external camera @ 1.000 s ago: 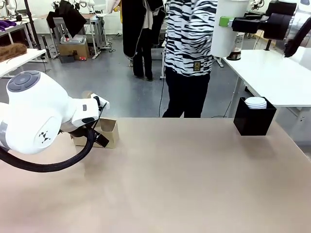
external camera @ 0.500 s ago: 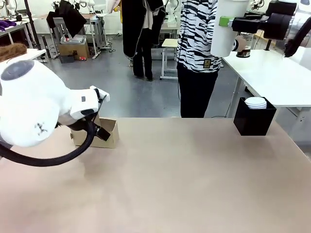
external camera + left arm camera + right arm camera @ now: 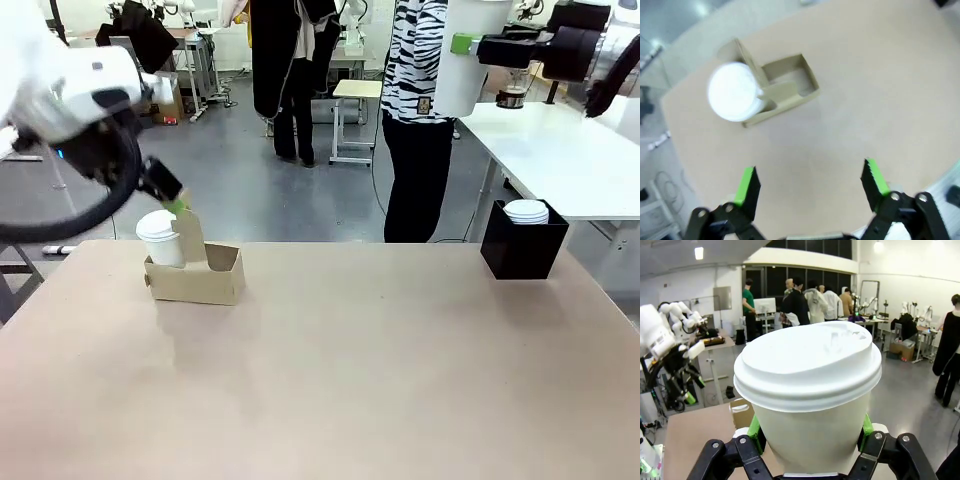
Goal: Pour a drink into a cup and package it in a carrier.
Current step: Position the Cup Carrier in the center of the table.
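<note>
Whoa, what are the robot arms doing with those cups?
The right gripper is shut on a lidded white cup, held high on the right side. Another lidded cup sits in one hole of the brown carrier; the other hole is empty. The left gripper hangs open near the carrier. A person in a striped top stands beyond the table.

Front cam: fixed at the robot's side, faces across the counter (image 3: 380, 380), mid range.
Left wrist cam: high up, looks steeply down at the counter and the carrier (image 3: 790, 92).
Right wrist cam: raised, roughly level, lidded white cup (image 3: 810, 390) right at the lens.
Front and left wrist share carrier and counter.
</note>
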Controlling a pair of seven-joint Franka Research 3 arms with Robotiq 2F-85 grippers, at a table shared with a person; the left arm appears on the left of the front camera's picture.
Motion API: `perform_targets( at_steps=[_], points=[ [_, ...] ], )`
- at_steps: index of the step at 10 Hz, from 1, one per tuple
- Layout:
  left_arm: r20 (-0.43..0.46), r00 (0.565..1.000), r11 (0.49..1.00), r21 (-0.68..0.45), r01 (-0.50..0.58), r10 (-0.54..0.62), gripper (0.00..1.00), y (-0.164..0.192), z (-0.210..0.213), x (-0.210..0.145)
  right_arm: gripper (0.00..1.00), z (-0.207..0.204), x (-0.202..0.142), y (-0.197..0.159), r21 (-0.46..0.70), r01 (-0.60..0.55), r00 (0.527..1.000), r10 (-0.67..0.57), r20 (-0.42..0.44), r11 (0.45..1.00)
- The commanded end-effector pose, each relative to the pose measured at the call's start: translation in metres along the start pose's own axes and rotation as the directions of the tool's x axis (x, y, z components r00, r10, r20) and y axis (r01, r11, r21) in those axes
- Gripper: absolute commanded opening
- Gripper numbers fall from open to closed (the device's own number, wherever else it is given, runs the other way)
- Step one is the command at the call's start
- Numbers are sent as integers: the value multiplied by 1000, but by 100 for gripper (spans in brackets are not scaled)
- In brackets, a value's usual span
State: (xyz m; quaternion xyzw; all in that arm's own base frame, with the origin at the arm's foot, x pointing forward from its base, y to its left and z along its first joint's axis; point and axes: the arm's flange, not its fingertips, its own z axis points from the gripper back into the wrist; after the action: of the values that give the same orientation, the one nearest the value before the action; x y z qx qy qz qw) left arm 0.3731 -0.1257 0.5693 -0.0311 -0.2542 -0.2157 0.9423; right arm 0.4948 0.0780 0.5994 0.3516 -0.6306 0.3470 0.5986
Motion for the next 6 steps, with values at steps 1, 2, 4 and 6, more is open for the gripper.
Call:
perform_targets(
  at_steps=[1, 2, 4, 6],
  points=[
    [-45, 996, 997, 23, -76, 77, 100, 9, -11, 43, 81, -2, 2, 1, -7, -9, 1000, 9, 2, 1000],
    [-81, 991, 994, 34, -102, 105, 100, 17, -19, 62, 81, -2, 2, 1, -7, -9, 1000, 9, 2, 1000],
    [-150, 974, 985, 51, -164, 170, 100, 35, -49, 102, 81, -2, 2, 1, -7, -9, 1000, 9, 2, 1000],
    [-192, 956, 975, 80, -207, 219, 100, 40, -73, 123, 81, -2, 2, 1, -7, -9, 1000, 9, 2, 1000]
  ],
)
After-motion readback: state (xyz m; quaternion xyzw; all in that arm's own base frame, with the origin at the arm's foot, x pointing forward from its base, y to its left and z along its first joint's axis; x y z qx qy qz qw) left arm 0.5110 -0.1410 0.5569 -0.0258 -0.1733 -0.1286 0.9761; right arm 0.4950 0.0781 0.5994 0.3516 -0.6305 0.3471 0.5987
